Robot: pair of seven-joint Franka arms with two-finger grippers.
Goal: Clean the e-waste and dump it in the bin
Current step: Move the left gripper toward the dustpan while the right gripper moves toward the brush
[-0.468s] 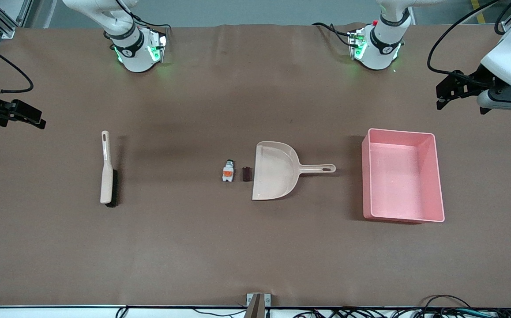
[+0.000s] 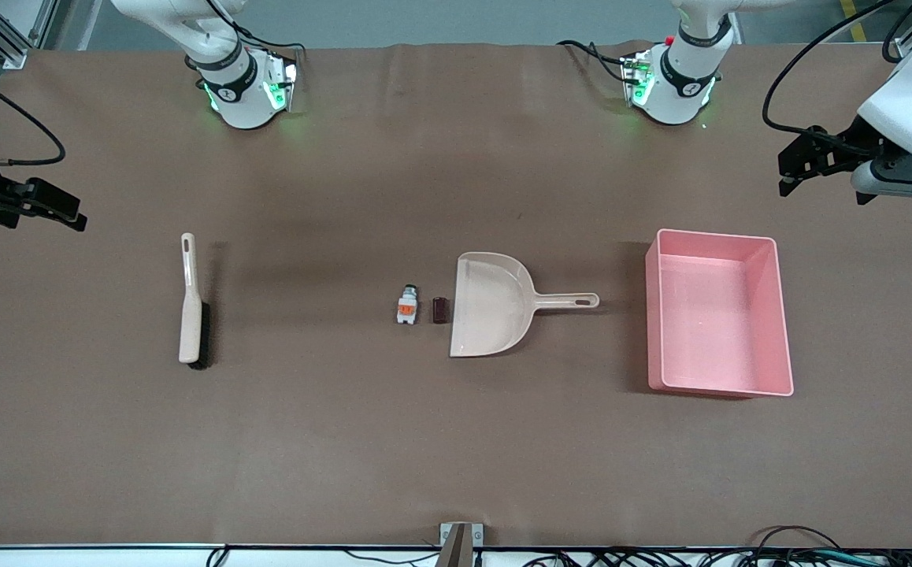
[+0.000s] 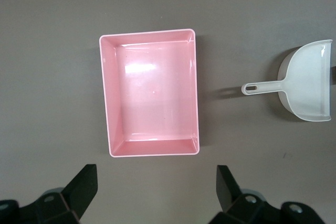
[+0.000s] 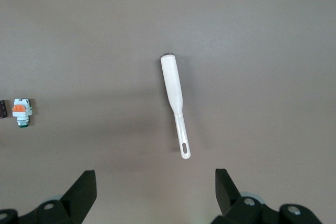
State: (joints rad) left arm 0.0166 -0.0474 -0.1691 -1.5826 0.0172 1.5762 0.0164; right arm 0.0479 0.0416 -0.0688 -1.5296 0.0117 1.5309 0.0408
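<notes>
Opening step: your left gripper (image 2: 788, 169) and right gripper (image 2: 70, 214), both wide and empty, hover above the desk (image 2: 456, 457); next grasp brush (image 2: 190, 303) and dustpan (image 2: 495, 305) to sweep the e-waste (image 2: 407, 307) toward the bin (image 2: 771, 315)

The front camera looked down from high across the worktop (image 2: 456, 457), facing both arm bases and taking in its whole spread. Each wrist camera looked straight down from well above. The left wrist view shared the bin (image 3: 151, 93) and dustpan (image 3: 307, 87) with it; the right wrist view shared the brush (image 4: 175, 103) and white-grey component (image 4: 21, 112).
</notes>
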